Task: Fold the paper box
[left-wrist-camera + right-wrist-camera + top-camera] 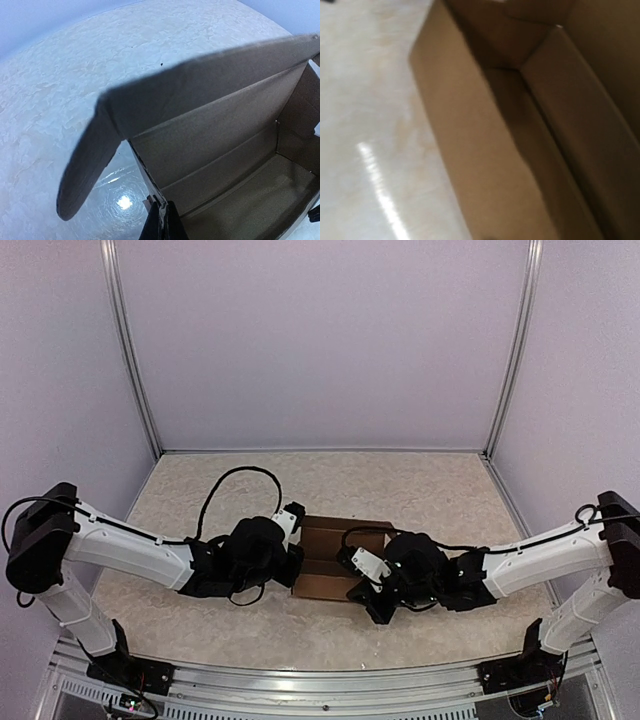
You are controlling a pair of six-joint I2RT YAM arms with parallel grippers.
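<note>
Tabletop (pixel 420 490) — paper box (pixel 322 585) in left claw (pixel 161 220)

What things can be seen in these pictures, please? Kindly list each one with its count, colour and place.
paper box: one, plain brown, open on top, at the middle of the table between the two grippers
table: one, beige marbled top, under everything
wall panels: three, pale lilac, at the back and both sides
frame posts: two, silver, at the back corners
rail: one, silver, along the near edge
cable: one loop, black, above the left arm
left arm: one, white and black, left side
right arm: one, white and black, right side
left gripper: one, black, closed on a wall of the box
right gripper: one, black, shut, at the box's right side
</note>
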